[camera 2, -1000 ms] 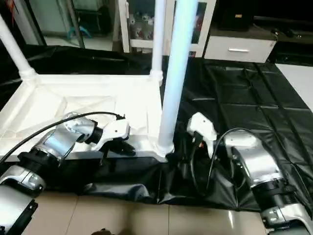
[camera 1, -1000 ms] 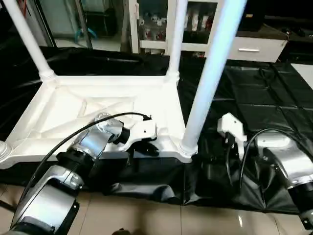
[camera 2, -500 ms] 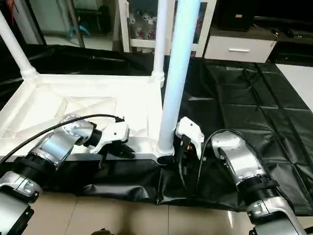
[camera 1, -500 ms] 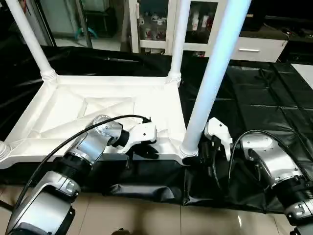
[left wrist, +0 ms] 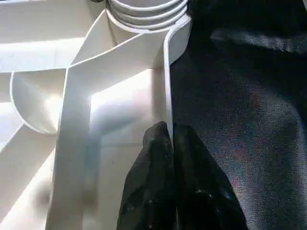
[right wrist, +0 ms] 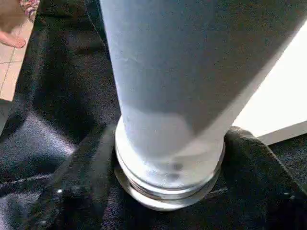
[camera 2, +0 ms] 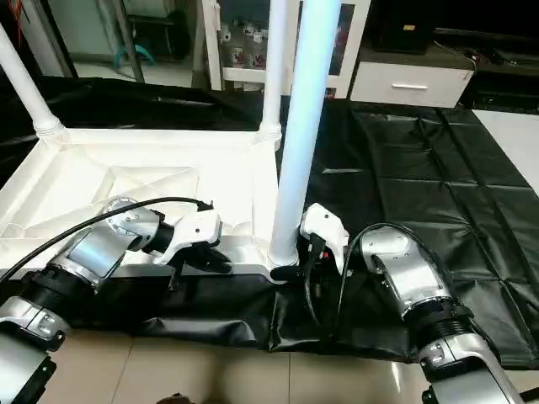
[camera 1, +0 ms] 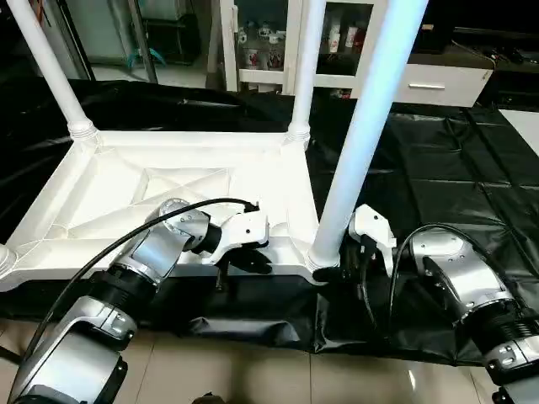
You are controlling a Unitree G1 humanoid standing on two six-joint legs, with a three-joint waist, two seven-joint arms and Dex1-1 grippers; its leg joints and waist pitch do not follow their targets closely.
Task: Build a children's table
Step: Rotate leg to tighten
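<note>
Nearest to me, my two silver forearms reach forward over the front edge of a worktable covered in black sheeting [camera 1: 438, 177]. My left pincer [left wrist: 168, 143] is closed on the thin front rim of the children's table top [camera 1: 194, 181], one black finger on each side of the upright plastic wall, just beside the near right corner socket [left wrist: 146, 12]. My right pincer [right wrist: 168, 158] wraps the base of the nearest leg [camera 1: 366, 126]; a black finger [right wrist: 81, 187] sits on each side of the ringed collar where the leg enters that socket, and both appear to touch it.

The table top lies upside down on the black sheeting, its ribbed underside facing up. The near right leg stands in its socket, leaning slightly. Beyond it, a second leg [camera 1: 305, 67] rises from the far right corner and a third leg [camera 1: 50, 71] from the far left corner. At the near left edge of the head view, a rounded white part [camera 1: 5, 257] shows; I cannot tell whether it holds a leg.

I judge the plastic to be light, hollow and stiff, but smooth and slippery. The rim is narrow, so a pinch there could slide. The leg is best held low at the ridged collar, where my fingers have something to bite and the long tube has less leverage to tip.
</note>
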